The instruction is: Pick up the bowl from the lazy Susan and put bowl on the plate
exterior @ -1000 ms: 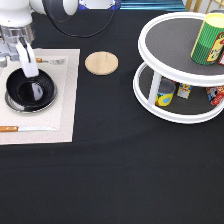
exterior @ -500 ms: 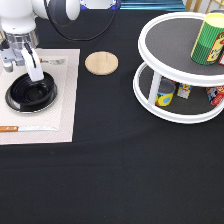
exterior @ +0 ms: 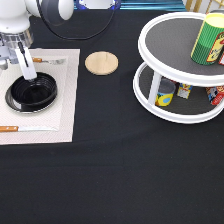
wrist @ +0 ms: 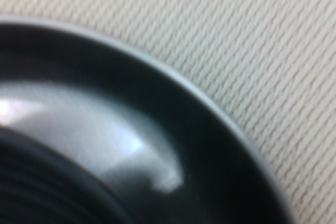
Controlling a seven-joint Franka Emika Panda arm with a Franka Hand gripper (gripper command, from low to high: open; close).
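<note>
The glossy black ribbed bowl (exterior: 31,93) sits on the silver-rimmed black plate (exterior: 8,103), of which only a thin rim shows. Both are on a cream placemat at the exterior view's left. The wrist view shows the plate's rim (wrist: 112,150) close up against the mat. My gripper (exterior: 17,70) hangs just over the bowl's upper-left rim. Its fingers are apart, and one white finger (exterior: 26,65) reaches down to the rim. The white two-tier lazy Susan (exterior: 150,95) stands at the exterior view's right.
A round wooden coaster (exterior: 101,63) lies between the mat and the lazy Susan. A green can (exterior: 210,40) stands on the top tier, with small cans and packets on the lower shelf. A knife (exterior: 22,128) and a fork (exterior: 50,61) lie on the placemat (exterior: 65,115).
The gripper shifted slightly left over the bowl's rim. The bowl has stayed on the plate.
</note>
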